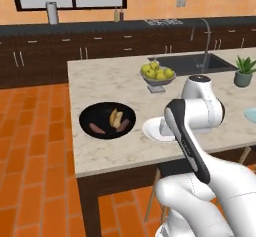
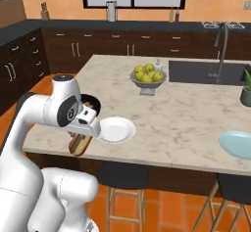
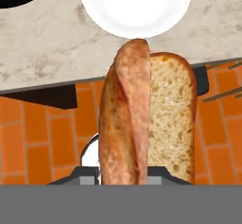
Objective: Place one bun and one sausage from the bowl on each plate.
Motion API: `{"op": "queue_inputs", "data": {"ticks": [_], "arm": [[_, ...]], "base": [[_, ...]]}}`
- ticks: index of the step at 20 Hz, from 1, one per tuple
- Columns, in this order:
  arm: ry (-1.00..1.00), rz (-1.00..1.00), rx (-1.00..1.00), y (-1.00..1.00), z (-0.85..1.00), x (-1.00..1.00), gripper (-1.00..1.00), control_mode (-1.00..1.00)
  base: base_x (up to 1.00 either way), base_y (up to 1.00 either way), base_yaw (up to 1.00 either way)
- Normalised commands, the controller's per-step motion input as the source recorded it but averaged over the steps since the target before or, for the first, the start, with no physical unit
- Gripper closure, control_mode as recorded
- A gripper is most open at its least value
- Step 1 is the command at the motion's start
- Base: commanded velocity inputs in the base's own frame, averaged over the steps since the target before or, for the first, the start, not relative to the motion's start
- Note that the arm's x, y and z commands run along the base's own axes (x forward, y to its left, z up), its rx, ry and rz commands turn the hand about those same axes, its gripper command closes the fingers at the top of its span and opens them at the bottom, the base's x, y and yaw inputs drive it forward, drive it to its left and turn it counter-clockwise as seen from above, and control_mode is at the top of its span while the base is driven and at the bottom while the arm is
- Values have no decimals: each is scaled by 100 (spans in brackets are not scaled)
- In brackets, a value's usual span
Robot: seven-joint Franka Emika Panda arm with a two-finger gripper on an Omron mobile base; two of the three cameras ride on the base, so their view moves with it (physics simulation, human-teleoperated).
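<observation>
Orange-brown bun (image 3: 142,119) is hanging pinched in the tool (image 2: 81,140) — white plate (image 3: 136,8) is sitting just ahead on the surface (image 2: 186,118), black bowl (image 1: 107,120) lying beyond it.

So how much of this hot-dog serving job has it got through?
Nothing is served yet: the round white plate and the pale blue plate are bare. The gripper holds the orange-brown oblong bun near the counter edge. The wide black bowl holds a yellowish bun and two reddish-brown sausages.
</observation>
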Motion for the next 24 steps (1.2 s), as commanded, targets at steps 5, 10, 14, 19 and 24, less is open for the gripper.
{"op": "queue_inputs", "data": {"ticks": [5,10,14,19,24], "arm": [[0,0,0,0,0,0,100,100],[0,-2,0,0,-4,37,100,-100],[0,-1,0,0,-27,100,100,-100],[0,0,0,1,-44,100,100,-100],[0,0,0,0,-56,80,100,-100]], "base": [[55,8,-14],[45,0,-4],[0,0,0],[0,0,0],[0,0,0]]}}
